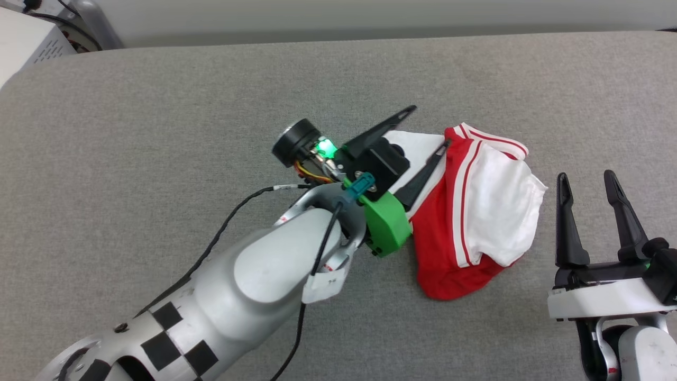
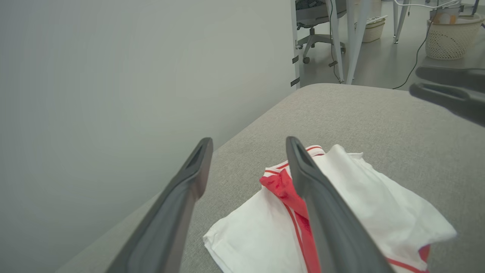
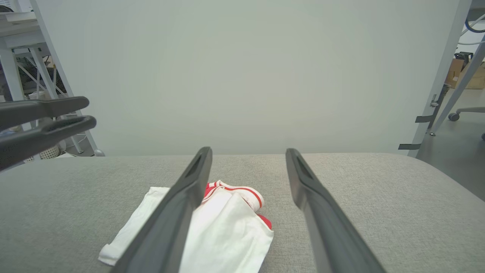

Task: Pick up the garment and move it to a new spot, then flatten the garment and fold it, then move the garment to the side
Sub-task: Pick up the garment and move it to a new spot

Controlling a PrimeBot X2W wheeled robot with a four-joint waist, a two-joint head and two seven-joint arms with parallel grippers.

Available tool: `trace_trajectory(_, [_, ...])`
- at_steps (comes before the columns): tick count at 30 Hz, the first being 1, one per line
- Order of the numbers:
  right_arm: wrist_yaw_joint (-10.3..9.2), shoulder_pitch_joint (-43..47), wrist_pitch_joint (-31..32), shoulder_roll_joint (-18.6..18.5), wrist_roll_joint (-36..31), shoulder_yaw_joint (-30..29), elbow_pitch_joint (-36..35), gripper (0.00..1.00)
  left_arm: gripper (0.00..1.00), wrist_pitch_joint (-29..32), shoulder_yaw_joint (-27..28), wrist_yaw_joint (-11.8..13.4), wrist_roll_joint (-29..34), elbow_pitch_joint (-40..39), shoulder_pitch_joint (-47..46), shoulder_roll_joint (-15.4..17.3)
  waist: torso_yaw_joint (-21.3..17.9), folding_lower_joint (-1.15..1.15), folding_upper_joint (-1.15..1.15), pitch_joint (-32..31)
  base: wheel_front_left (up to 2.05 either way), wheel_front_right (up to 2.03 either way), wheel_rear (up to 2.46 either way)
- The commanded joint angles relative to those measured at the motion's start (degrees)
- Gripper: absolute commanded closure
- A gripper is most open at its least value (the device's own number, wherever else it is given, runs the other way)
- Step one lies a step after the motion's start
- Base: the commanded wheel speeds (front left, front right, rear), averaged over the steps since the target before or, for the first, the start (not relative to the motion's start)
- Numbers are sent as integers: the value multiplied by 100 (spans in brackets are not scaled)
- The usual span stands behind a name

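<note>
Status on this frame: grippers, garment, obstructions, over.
Left gripper open, empty, over the garment, left edge. Right gripper open, empty, off its right side. Garment bunched, not flattened, on grey table. No obstruction seen.

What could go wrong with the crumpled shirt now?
The red-and-white soft jersey shirt lies bunched, so the open left end effector over its edge might pinch several layers together. The open right end effector stands beside it, apart; one-handed flattening could drag it across the grey padded table.
</note>
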Motion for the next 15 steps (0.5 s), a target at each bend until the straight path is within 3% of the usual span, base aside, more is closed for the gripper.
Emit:
trace_trajectory(1, [-4, 106, -27, -6, -44, 5, 31, 0, 0, -95, 122, 172, 28, -39, 197, 131, 206, 0, 35, -246, 0, 0, 0])
trace_trajectory(10, [-4, 346, -27, -6, -128, -21, 69, 0, 0, -227, 1119, 1046, 110, -674, 1337, 799, 355, 0, 35, -541, 0, 0, 0])
trace_trajectory(15, [-4, 462, -27, -6, -178, -37, 93, 0, 0, -229, 1840, 1248, 264, -1140, 2121, 1089, 447, 0, 35, -686, 0, 0, 0])
